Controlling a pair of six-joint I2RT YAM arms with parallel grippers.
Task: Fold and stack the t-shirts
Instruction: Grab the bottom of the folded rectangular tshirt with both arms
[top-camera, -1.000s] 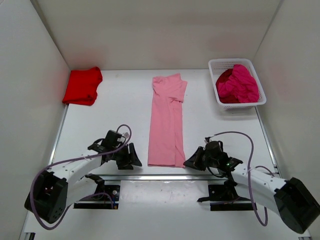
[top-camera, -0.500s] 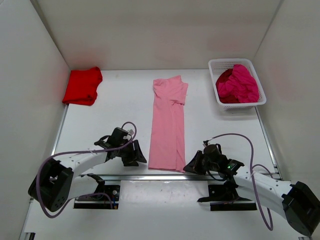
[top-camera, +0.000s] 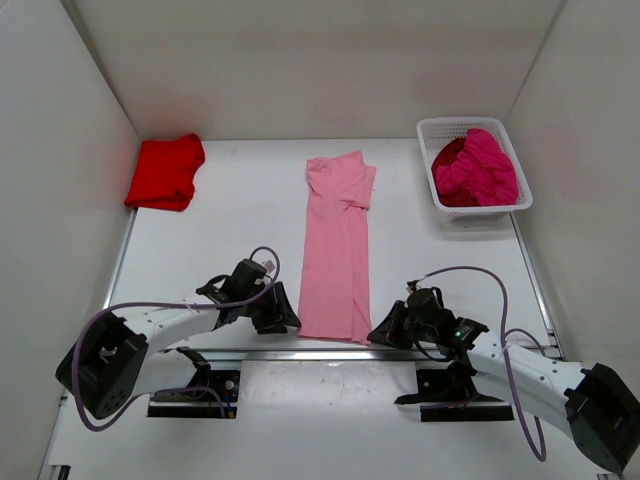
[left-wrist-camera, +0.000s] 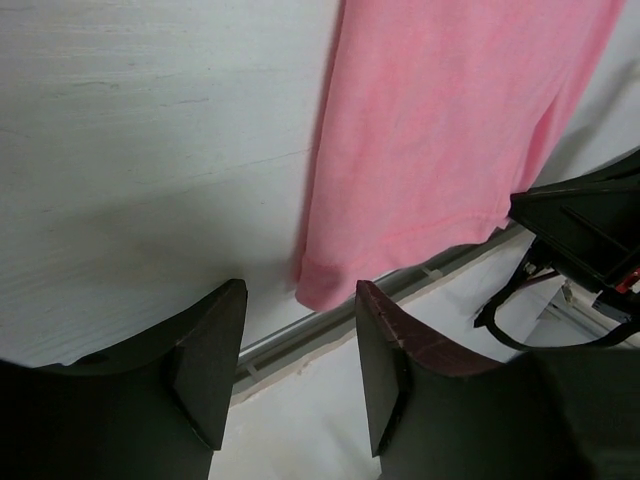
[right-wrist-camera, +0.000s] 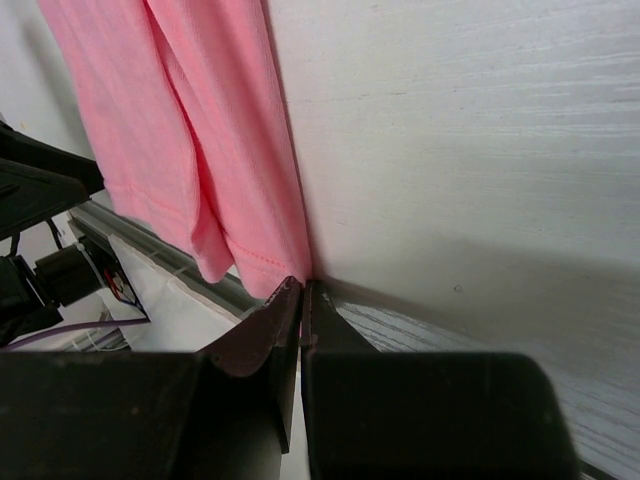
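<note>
At the near edge I saw the left gripper (left-wrist-camera: 300, 295) spread either side of the pink tee's (top-camera: 335, 250) hem corner, the right gripper (right-wrist-camera: 302, 287) pressed together at the other corner; the tee lay lengthwise mid-table (top-camera: 230, 220).

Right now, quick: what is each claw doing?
Left gripper: open, empty, at the pink t-shirt's hem.
Right gripper: closed at that hem; whether it pinches cloth cannot be told.

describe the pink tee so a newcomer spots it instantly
On the table, look mid-way between the folded red t-shirt far left and the mesh basket far right. The light pink t-shirt is the only one laid out as a long strip.
</note>
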